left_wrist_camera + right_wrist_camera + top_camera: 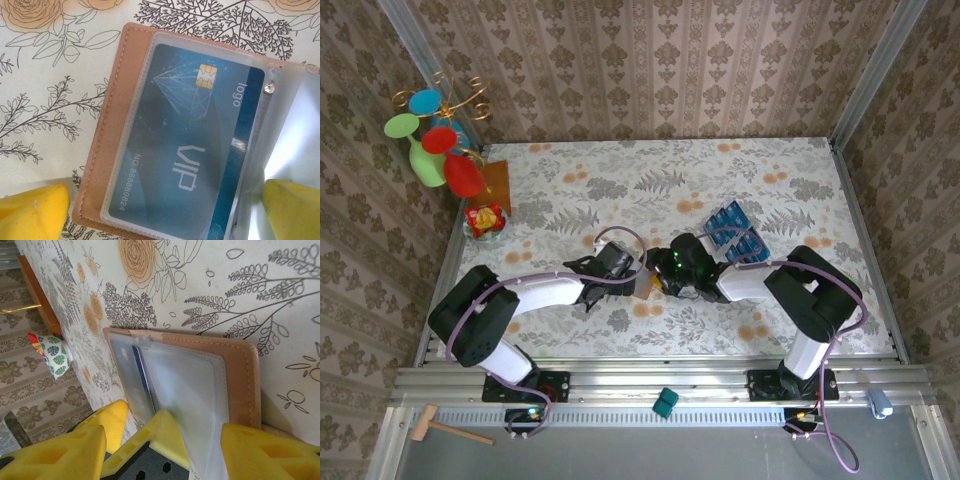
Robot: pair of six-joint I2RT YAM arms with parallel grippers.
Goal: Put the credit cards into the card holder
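Observation:
The card holder lies open on the flowered table, pinkish-brown with clear sleeves. One blue credit card marked VIP sits inside its left sleeve. My left gripper is open over it: one finger rests on the table beside the holder's edge, the other stands among the clear sleeves near the spine. My right gripper is open too, its yellow fingers straddling the left gripper's finger and a loose clear sleeve. Both grippers meet at the holder at mid-table. Several more credit cards stand in a clear tray behind the right arm.
A wire stand with coloured goblets and an amber square occupy the back left corner, with a small patterned cup in front of them. A teal block and a wooden mallet lie on the near rail.

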